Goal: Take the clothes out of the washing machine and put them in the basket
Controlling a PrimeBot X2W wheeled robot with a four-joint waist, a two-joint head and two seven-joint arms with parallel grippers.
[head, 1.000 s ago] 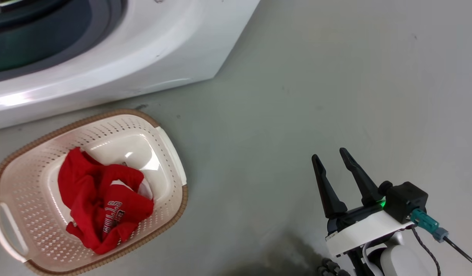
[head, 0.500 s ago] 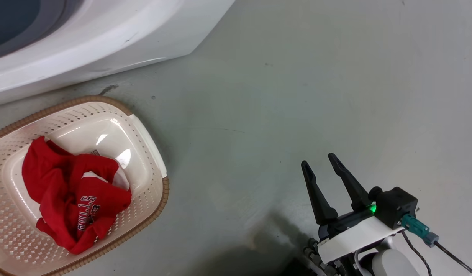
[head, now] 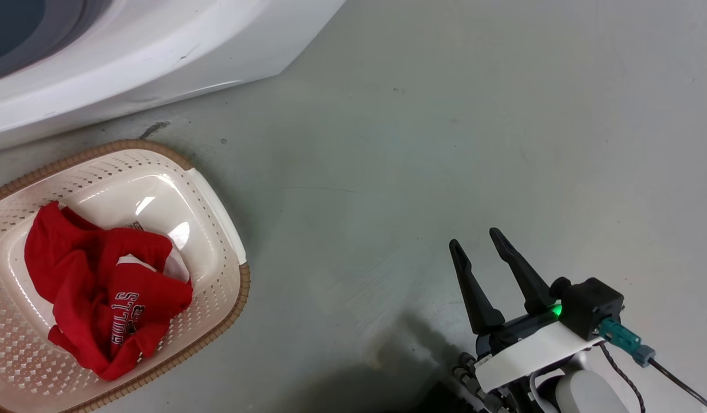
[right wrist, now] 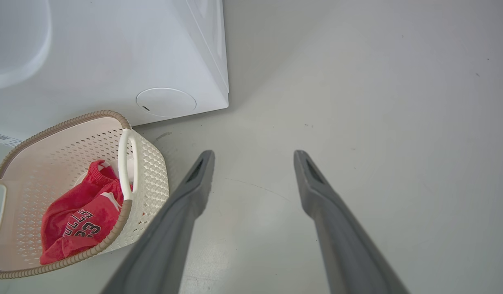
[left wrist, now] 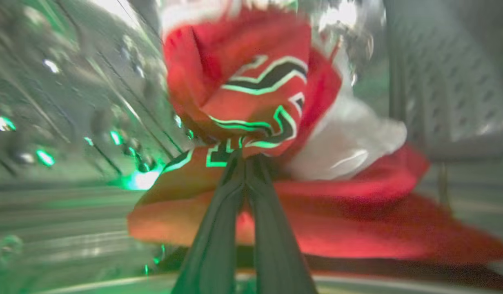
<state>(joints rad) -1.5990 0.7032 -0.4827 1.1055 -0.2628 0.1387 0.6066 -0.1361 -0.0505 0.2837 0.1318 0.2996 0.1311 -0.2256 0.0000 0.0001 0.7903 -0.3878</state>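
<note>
Left tool (left wrist: 245, 157) pinches jersey (left wrist: 257, 41) (bunched, rising beyond it).

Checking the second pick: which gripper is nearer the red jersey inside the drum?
Left. The left gripper is pinched on the jersey inside the drum; the right gripper hangs open over the floor, outside the washing machine.

Red jersey (head: 89, 287), white-and-black lettering, cream perforated basket (head: 218, 252) with brown rim, white washing machine (head: 187, 46)
</note>
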